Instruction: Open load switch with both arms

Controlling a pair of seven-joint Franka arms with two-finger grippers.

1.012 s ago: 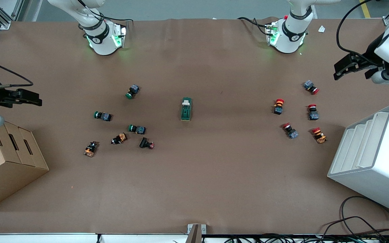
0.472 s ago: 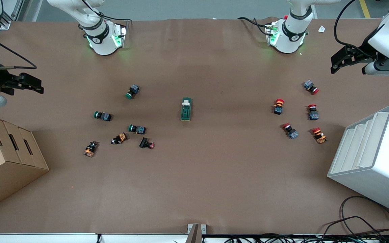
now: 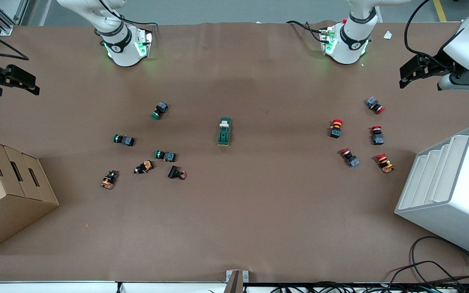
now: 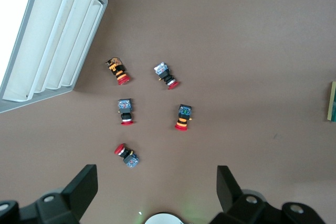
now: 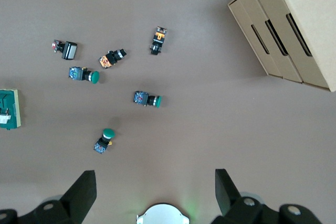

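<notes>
The load switch [image 3: 224, 131] is a dark green block with a cream piece at one end, lying flat in the middle of the table. It also shows at the edge of the left wrist view, load switch [image 4: 333, 101], and of the right wrist view, load switch [image 5: 9, 109]. My left gripper [image 3: 410, 75] hangs open and empty over the table's edge at the left arm's end, left gripper [image 4: 156, 179] above bare table. My right gripper [image 3: 20, 82] is open and empty over the right arm's end, right gripper [image 5: 155, 182]. Both are far from the switch.
Several red-capped push buttons [image 3: 336, 127] lie toward the left arm's end, beside a white slotted rack [image 3: 450, 187]. Green, orange and black push buttons [image 3: 165, 155] lie toward the right arm's end, beside a cardboard box [image 3: 6, 191].
The right gripper has risen away from the cardboard box toward the robots' bases. The left gripper shifted slightly the same way, then held. The load switch has not moved.
</notes>
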